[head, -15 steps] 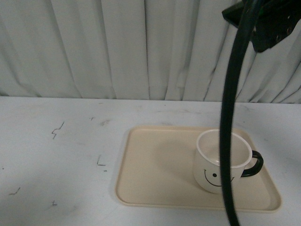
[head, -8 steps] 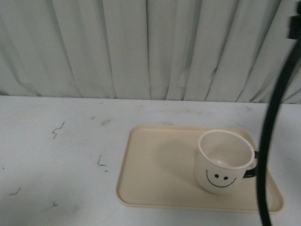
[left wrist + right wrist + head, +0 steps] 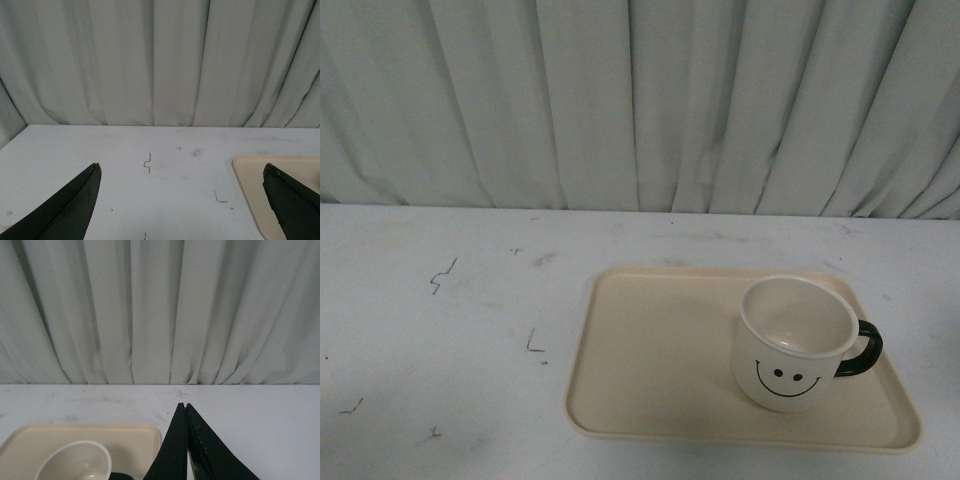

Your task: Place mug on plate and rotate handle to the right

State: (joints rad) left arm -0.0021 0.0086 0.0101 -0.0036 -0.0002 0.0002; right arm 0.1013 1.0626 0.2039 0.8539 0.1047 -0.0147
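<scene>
The cream mug [image 3: 794, 343] with a smiley face stands upright on the right part of the beige plate [image 3: 650, 370]. Its black handle [image 3: 861, 350] points to the right. No arm shows in the front view. In the left wrist view my left gripper [image 3: 182, 170] is open over bare table, with only the plate's corner [image 3: 252, 175] beside one finger. In the right wrist view my right gripper [image 3: 184, 406] is shut with nothing in it, raised beside the plate [image 3: 60, 437]; the mug's rim [image 3: 75, 460] shows low in that picture.
The white table [image 3: 450, 330] carries small dark pen marks [image 3: 442, 275] left of the plate. A pleated grey curtain [image 3: 640, 100] closes off the far edge of the table.
The right arm and its black cable have drawn off to the right and out of the front view. The mug's smiley face faces the camera as before.
</scene>
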